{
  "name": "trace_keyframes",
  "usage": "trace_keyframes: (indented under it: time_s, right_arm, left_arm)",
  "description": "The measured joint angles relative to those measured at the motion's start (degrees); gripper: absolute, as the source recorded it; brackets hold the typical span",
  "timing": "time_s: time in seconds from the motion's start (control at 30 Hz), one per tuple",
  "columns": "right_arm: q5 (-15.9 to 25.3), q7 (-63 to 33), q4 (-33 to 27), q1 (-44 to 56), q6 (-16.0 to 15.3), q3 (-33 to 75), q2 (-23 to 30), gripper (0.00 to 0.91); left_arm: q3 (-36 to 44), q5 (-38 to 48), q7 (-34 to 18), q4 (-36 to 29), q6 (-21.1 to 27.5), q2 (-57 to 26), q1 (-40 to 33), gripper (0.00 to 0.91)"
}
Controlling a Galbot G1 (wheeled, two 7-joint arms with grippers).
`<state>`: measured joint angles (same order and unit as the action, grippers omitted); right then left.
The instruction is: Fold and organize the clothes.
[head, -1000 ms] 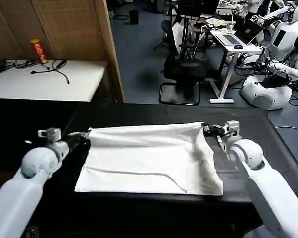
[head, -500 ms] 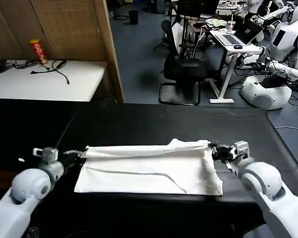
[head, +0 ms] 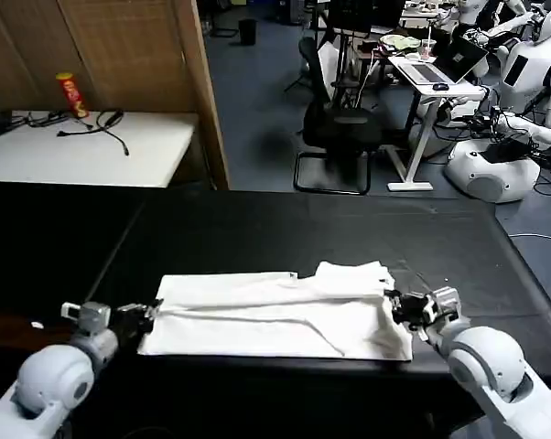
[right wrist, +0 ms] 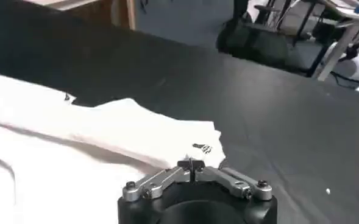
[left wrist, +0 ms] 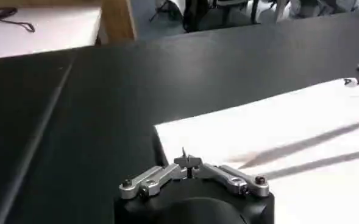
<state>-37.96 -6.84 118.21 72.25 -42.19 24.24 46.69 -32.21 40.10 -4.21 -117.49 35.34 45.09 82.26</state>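
The white T-shirt (head: pixel 275 315) is laid folded on the black desk (head: pixel 285 229) between the two pincers, its left edge met by the left pincer (head: pixel 145 315) and its right edge by the right pincer (head: pixel 396 308); both are closed.
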Motion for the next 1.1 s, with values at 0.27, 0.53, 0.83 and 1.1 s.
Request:
trace_keyframes:
  time_s: [0.27, 0.53, 0.83, 1.1]
  right_arm:
    - [-0.1, 0.2, 0.3, 0.6, 0.0, 0.2, -0.6, 0.0]
    - [-0.5, 0.3, 1.7, 2.1, 0.0, 1.3, -1.0, 0.878]
    - [-4.0, 0.1, 4.7, 5.1, 0.0, 6.6, -0.7, 0.878]
    - [-1.4, -1.2, -1.0, 0.5, 1.4, 5.6, 4.4, 0.878]
  left_arm:
    - [-1.6, -2.5, 0.2, -0.5, -0.9, 1.0, 3.1, 0.0]
    - [-2.0, -3.6, 0.2, -0.6, 0.5, 2.2, 4.7, 0.878]
    - [-4.6, -2.0, -0.2, -5.0, 3.9, 3.1, 6.3, 0.878]
    - [-4.9, 2.9, -0.7, -3.1, 0.4, 5.2, 1.0, 0.878]
